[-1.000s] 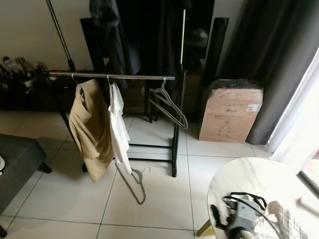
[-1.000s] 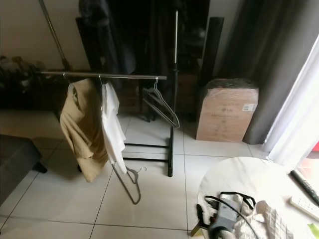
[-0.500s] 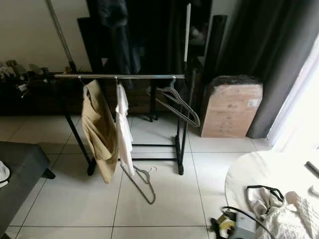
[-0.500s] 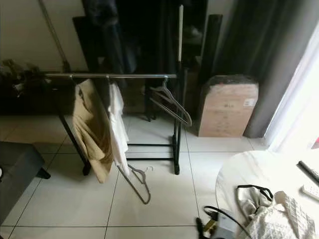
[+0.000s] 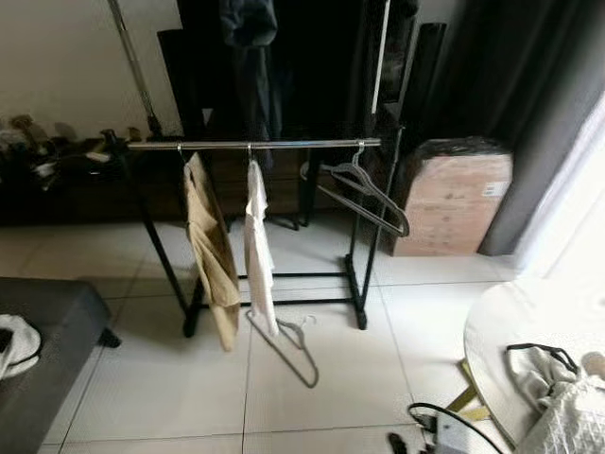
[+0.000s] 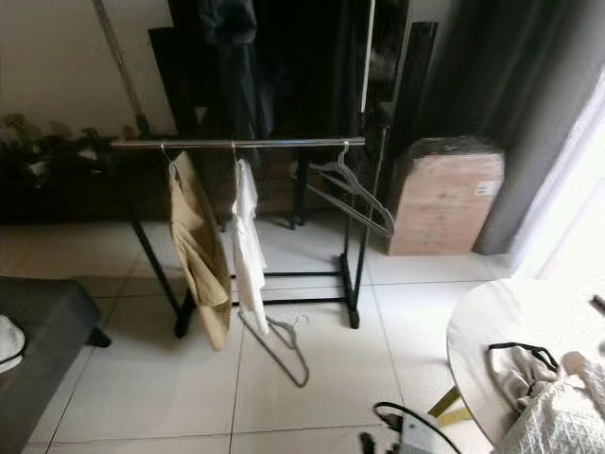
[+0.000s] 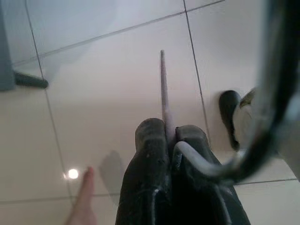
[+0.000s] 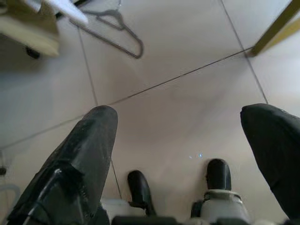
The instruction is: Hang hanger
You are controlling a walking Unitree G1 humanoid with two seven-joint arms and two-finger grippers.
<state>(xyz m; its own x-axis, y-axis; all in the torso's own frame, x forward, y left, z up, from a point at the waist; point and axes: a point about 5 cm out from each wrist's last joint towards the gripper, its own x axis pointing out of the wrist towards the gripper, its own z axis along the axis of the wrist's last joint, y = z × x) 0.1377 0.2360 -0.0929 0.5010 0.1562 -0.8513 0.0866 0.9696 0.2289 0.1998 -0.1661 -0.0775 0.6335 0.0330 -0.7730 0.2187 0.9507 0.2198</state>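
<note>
The black-framed clothes rack with a silver metal rail (image 5: 255, 145) is standing on pale glossy floor tiles (image 5: 142, 397), with a round pale worktop (image 5: 529, 322) off to the right. A tan garment (image 5: 212, 251) and a white garment (image 5: 258, 248) are hanging limp from the rail, and an empty grey hanger (image 5: 371, 196) is hooked near its right end. Another grey hanger (image 5: 288, 345) is lying on the floor below. The left gripper (image 7: 171, 136) is pinching a thin pinkish-grey hanger bar (image 7: 164, 93), fingers pressed together; it looks light, stiff and slick, best held near the hook. The right gripper (image 8: 180, 136) is hanging spread wide, holding nothing.
</note>
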